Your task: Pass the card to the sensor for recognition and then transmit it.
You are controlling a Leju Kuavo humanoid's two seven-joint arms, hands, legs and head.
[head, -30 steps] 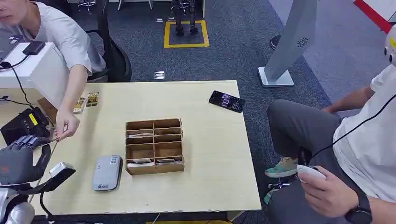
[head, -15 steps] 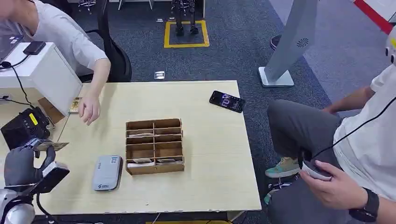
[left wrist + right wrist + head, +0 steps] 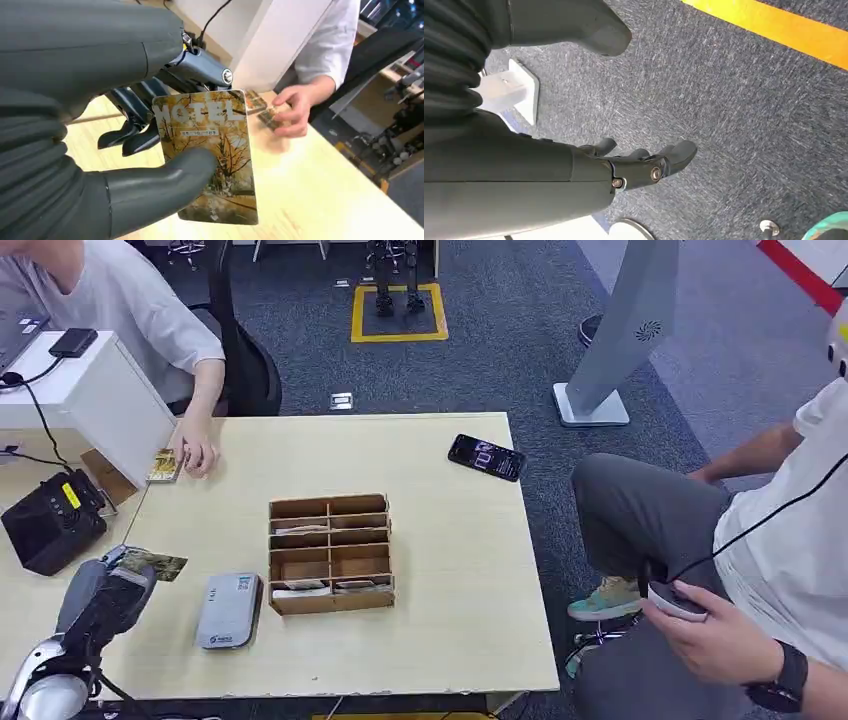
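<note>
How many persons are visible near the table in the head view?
2. One person in a white shirt sits at the table's far left corner, hand on cards; another person sits to the right, holding a small device.

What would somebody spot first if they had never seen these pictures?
Probably the left hand holding a golden card printed "HOTEL", over the near left corner of the table. Next, the wooden box of little slots mid-table, with a grey sensor beside it, and a person's hand on more cards at the far left edge.
</note>
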